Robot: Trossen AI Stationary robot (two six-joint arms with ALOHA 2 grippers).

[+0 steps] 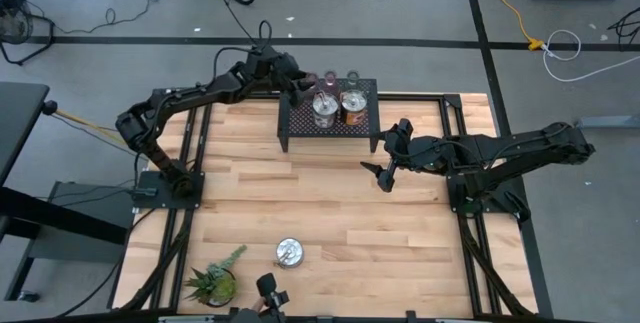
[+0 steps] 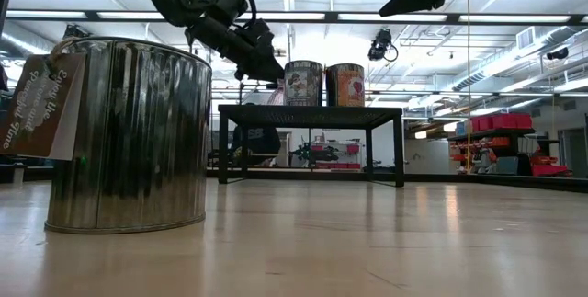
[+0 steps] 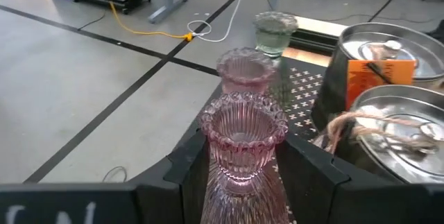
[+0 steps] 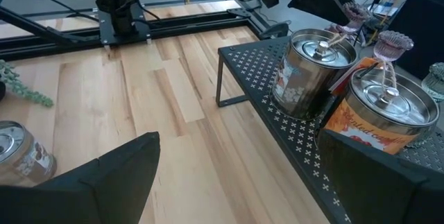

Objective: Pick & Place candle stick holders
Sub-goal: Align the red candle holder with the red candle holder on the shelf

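Left wrist view: left claw pinching pink holder (over rack); right claw spread.

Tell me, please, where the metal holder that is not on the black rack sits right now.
In the high view, the lone silvery holder stands on the table's near edge, left of centre, just right of the potted plant and far from the rack.

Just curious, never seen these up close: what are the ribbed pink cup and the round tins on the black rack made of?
The pink cup looks like tinted pressed glass: translucent, ribbed, scalloped rim. The tins look like shiny sheet metal, with reflective lids and sides. The rack seems black-painted perforated metal.
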